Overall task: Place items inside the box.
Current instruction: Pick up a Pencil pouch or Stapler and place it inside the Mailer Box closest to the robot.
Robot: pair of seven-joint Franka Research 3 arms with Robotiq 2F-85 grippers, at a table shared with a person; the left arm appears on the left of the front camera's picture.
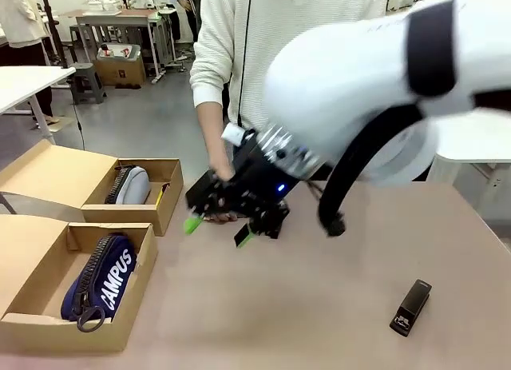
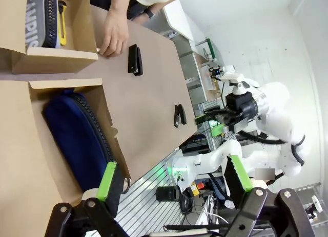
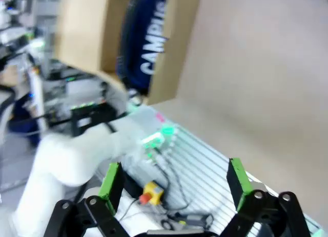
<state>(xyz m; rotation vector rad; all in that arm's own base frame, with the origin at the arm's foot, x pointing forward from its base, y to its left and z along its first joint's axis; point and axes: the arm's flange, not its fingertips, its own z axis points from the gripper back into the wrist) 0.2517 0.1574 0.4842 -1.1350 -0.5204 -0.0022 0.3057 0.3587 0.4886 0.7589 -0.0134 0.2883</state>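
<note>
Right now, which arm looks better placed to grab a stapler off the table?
Probably the right. The right gripper, open, hangs above the middle of the table, and one stapler lies on that arm's side. The left gripper, open, sits back at the box holding the navy pouch.

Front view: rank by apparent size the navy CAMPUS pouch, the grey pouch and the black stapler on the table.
1. navy pouch, largest, though near the camera.
2. grey pouch, looks smaller; farther off and partly hidden by its box, so the two may really match.
3. stapler, clearly smallest.
</note>
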